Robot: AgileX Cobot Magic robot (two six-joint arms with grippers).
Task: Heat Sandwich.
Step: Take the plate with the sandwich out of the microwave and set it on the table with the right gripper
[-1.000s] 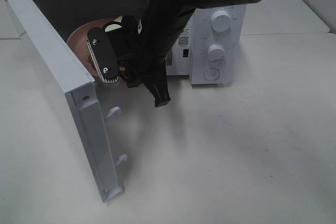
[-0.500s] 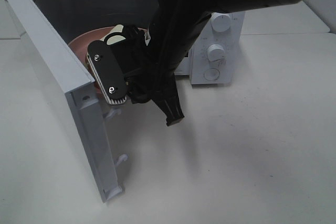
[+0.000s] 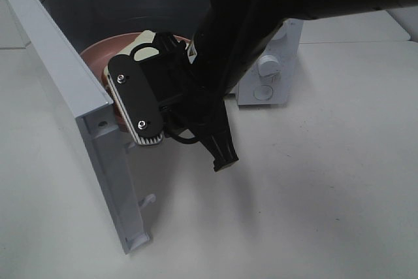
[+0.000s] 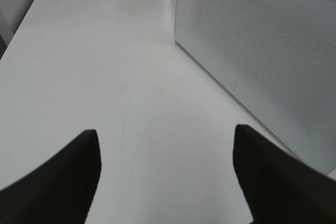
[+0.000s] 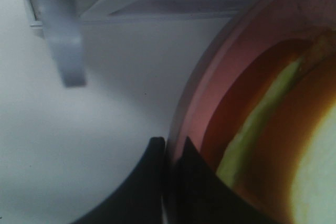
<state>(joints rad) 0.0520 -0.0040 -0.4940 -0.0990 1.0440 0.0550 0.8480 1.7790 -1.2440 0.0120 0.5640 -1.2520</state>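
— While the near stretch of the table lies bare, what is closest to us?

— On the left, the microwave door stands swung open toward the near edge, with its two latch hooks showing on the inner face. Just right of it hangs the right gripper, its jaws pinched together on the rim of the pink plate.

— And the sandwich?

— The sandwich sits on that plate; in the right wrist view a pale green layer and the white bread show inside the rim. From above, the arm covers most of it. The plate is at the mouth of the oven, partly over the table in front.

— What has changed from a second ago?

— The right arm has drawn toward the near side and a little right, and its wrist now sits lower in the overhead view. More of the plate shows past the door than before. The arm now hides the upper knob; only the lower knob on the control panel still shows.

— And farther off?

— The left gripper hovers with its fingers spread wide and nothing between them, beside the perforated outer face of the microwave door.
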